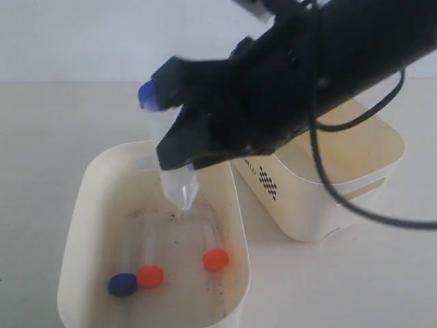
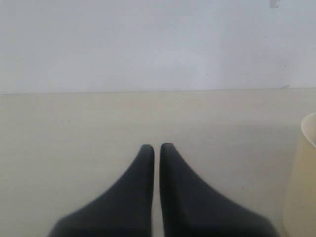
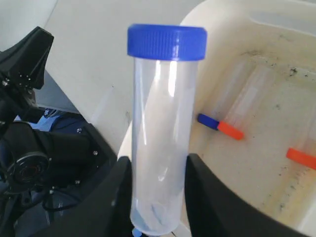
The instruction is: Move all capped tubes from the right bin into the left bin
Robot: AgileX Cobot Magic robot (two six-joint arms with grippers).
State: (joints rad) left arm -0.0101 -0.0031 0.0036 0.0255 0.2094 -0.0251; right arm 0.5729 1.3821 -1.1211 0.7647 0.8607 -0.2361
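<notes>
My right gripper (image 1: 179, 145) reaches across over the left bin (image 1: 80, 205) and is shut on a clear tube with a blue cap (image 1: 149, 96), held cap up with its pointed tip (image 1: 183, 195) above the speckled floor. In the right wrist view this tube (image 3: 160, 133) stands between the two black fingers (image 3: 207, 187). On the bin floor lie three tubes: one blue cap (image 1: 123, 284) and two orange-red caps (image 1: 150, 276) (image 1: 216, 260). The right bin (image 1: 355, 171), with its black checkered mark (image 1: 269, 183), stands behind. My left gripper (image 2: 157, 148) is shut on nothing over bare table.
A black cable (image 1: 341, 198) loops from the right arm across the right bin. In the left wrist view a cream bin edge (image 2: 301, 182) shows at one side. Black arm hardware (image 3: 34, 148) sits beside the left bin in the right wrist view.
</notes>
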